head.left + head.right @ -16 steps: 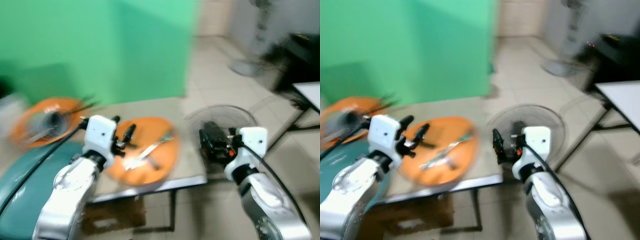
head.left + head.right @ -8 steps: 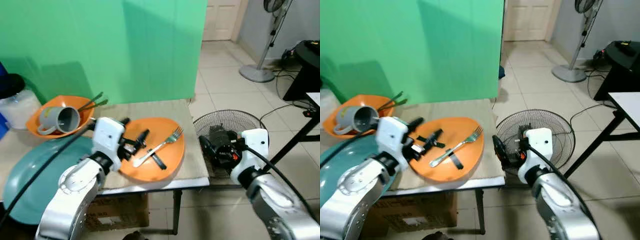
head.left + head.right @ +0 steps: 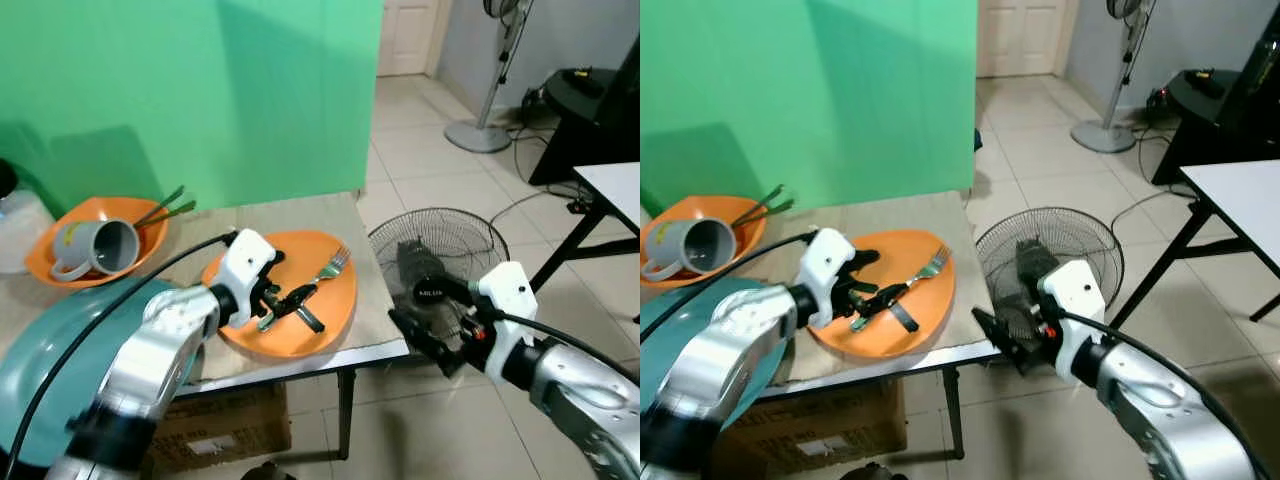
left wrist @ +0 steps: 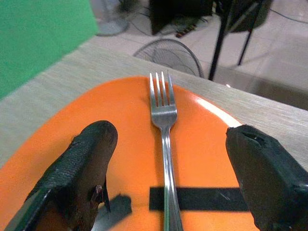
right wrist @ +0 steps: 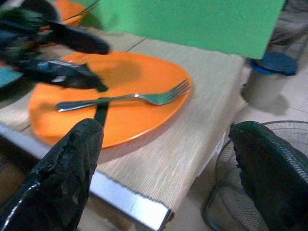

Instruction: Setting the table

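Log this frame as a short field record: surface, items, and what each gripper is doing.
surface: table with a beige mat, green backdrop behind
plate: orange plate near the table's right edge
fork: fork lying on the plate, across a black strip
bowl: orange bowl at far left, holding a grey mug on its side
left gripper: left gripper open, fingers either side of the fork handle
right gripper: right gripper open, off the table's right edge
floor: fan lying beside the table

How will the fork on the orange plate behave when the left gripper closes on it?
The fork looks like thin polished metal: probably stiff and light, but slippery. It lies flat on the orange plate, so the left gripper, open astride its handle, may push it sliding before lifting.
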Controlling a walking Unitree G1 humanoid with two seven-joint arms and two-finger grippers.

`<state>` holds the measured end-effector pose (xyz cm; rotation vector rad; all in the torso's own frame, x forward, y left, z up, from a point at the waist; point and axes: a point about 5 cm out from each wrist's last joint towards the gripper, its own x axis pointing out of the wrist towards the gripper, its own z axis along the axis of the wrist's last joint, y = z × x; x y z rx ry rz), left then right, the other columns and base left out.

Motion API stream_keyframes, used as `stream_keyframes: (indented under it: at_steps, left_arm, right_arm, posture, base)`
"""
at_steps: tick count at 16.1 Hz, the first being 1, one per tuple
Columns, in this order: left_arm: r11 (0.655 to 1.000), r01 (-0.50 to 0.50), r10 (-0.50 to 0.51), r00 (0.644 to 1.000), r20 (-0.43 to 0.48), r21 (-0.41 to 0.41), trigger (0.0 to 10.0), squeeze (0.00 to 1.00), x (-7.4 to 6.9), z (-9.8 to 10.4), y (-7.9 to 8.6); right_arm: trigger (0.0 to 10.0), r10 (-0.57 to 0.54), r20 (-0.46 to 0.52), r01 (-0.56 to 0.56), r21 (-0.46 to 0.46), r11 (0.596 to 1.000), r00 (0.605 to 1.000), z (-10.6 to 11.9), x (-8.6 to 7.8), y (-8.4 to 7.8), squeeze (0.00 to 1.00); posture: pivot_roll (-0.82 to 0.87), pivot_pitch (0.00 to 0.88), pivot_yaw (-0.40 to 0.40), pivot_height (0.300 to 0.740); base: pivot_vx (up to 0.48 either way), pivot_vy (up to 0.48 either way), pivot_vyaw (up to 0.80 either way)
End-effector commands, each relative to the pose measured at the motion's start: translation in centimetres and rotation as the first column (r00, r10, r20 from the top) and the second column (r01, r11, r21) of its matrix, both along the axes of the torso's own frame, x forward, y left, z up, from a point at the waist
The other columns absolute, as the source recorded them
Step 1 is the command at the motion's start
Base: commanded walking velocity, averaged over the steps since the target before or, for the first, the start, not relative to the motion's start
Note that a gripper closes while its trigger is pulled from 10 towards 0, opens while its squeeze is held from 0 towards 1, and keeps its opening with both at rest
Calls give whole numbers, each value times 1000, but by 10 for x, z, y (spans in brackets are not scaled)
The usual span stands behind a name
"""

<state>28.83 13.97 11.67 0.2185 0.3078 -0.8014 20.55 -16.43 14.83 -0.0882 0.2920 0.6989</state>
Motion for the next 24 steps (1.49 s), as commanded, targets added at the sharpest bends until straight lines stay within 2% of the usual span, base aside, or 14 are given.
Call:
stream_keyframes:
  at_steps: [1,3,4,5,6,7,9,11,24]
  left_arm:
    - [999,34,-34,999,2,0,10000,0,4,0,-1]
    - [995,84,-83,996,-11,46,10000,0,15,-6,-3]
    - [990,100,-99,995,-22,98,10000,0,20,-11,-2]
    - [986,124,-121,992,-38,110,3686,0,22,-14,-1]
    - [982,145,-139,989,-55,123,1020,0,22,-16,0]
    - [971,190,-178,980,-94,144,0,0,22,-18,1]
    - [960,217,-198,972,-124,175,0,0,22,-19,3]
    - [956,200,-173,975,-142,213,0,0,28,-22,5]
    - [944,228,-199,970,-141,239,0,0,33,-27,4]
  right_arm:
    - [10000,39,-1,-39,9,999,999,4,-4,3,0]
    - [10000,44,-9,-44,3,999,999,2,-6,2,0]
    - [10000,54,-13,-54,1,999,998,2,-7,3,0]
    - [10000,73,-19,-73,2,997,997,2,-9,5,0]
    - [10000,89,-25,-89,1,996,996,2,-10,5,0]
    - [10000,119,-39,-119,-8,993,992,3,-12,6,0]
    - [10000,142,-50,-143,-23,989,989,2,-14,6,0]
    - [10000,153,-52,-155,-30,987,987,4,-15,5,0]
    - [10000,236,-88,-240,-35,970,968,2,-23,9,0]
  posture:
    - [29,0,52,740]
    - [13,0,58,740]
    - [8,0,61,740]
    - [2,0,65,740]
    - [-1,0,67,740]
    - [-6,0,73,740]
    - [-10,0,76,740]
    - [-11,0,75,740]
    - [-9,0,73,740]
  base:
    - [0,0,0]
    - [0,0,0]
    - [0,0,0]
    - [0,0,0]
    - [0,0,0]
    - [0,0,0]
    - [0,0,0]
    - [0,0,0]
    - [0,0,0]
